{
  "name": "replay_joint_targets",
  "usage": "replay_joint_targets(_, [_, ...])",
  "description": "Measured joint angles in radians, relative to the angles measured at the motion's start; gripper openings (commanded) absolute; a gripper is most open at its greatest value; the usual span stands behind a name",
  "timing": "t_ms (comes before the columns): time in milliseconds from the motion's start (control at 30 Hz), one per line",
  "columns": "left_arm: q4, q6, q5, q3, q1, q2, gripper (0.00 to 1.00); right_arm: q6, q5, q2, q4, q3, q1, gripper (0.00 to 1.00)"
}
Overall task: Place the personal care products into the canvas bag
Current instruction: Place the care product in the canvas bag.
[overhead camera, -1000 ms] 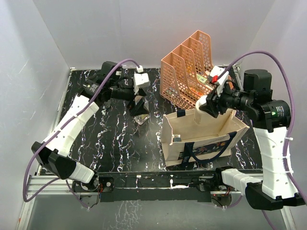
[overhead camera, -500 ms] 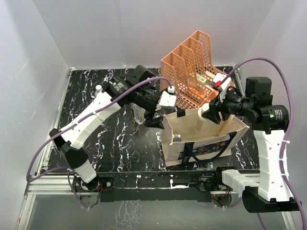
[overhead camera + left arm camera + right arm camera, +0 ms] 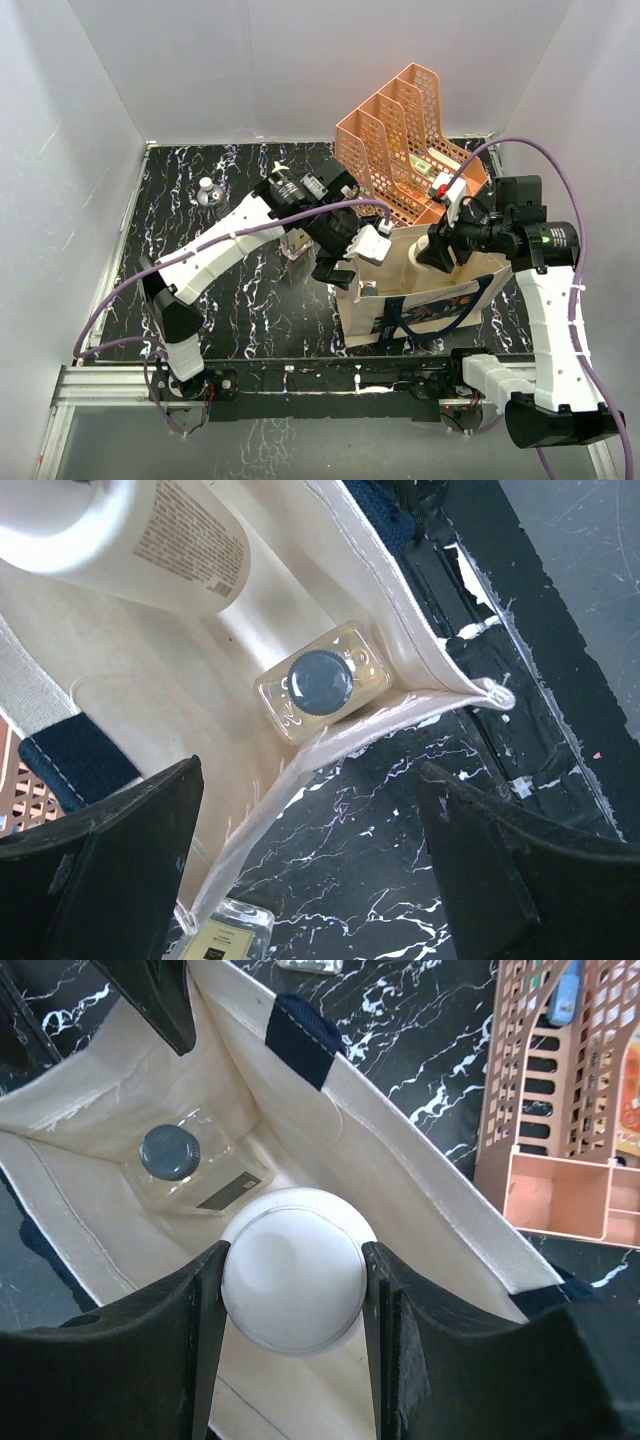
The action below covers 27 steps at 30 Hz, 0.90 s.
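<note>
The canvas bag point(image 3: 455, 262) stands open at front right. My right gripper point(image 3: 292, 1260) is shut on the white cap point(image 3: 292, 1270) of the cream bottle point(image 3: 425, 255) and holds it upright inside the bag. A square glass bottle with a dark cap point(image 3: 185, 1160) lies on the bag's floor and also shows in the left wrist view point(image 3: 322, 680). My left gripper point(image 3: 310, 770) is open and empty over the bag's left rim point(image 3: 330, 745). A second glass bottle point(image 3: 293, 243) stands on the table to the left. The silver bottle point(image 3: 207, 190) stands far left. The tan bottle is out of view.
The peach mesh organizer point(image 3: 400, 140) stands right behind the bag, close to my right gripper point(image 3: 440, 250). My left arm point(image 3: 230, 235) stretches across the table's middle. The second glass bottle also shows under my left gripper point(image 3: 230, 935). Walls close in on both sides.
My left arm has swung from the back left across to the bag's left rim, its gripper empty. My right gripper has lowered the cream bottle deeper into the bag.
</note>
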Motion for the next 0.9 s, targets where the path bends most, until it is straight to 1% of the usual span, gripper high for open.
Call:
replay_joint_targets(67, [0.0, 0.01, -0.001, 0.007, -0.006, 0.011, 0.79, -0.006, -0.001, 0.002, 0.003, -0.03, 0.0, 0.08])
replay_joint_targets(200, [-0.004, 0.023, -0.003, 0.005, -0.013, 0.017, 0.65, -0.018, -0.033, -0.001, 0.038, -0.088, 0.0, 0.08])
replay_joint_targets(333, [0.002, 0.039, -0.001, -0.048, -0.013, 0.011, 0.57, -0.019, -0.09, -0.007, 0.104, -0.183, 0.0, 0.08])
replay_joint_targets(433, [0.002, 0.05, -0.001, -0.082, -0.013, 0.011, 0.48, -0.024, -0.108, -0.006, 0.136, -0.237, 0.0, 0.08])
replay_joint_targets(633, [0.009, 0.071, 0.002, -0.083, -0.016, 0.011, 0.33, -0.04, -0.12, -0.006, 0.194, -0.286, 0.005, 0.08])
replay_joint_targets(800, [0.015, 0.084, 0.002, -0.083, -0.021, 0.011, 0.14, -0.043, -0.107, -0.006, 0.21, -0.305, 0.033, 0.08])
replay_joint_targets(900, [0.021, 0.089, 0.001, -0.084, -0.023, 0.011, 0.06, -0.042, -0.096, -0.006, 0.218, -0.305, 0.058, 0.08])
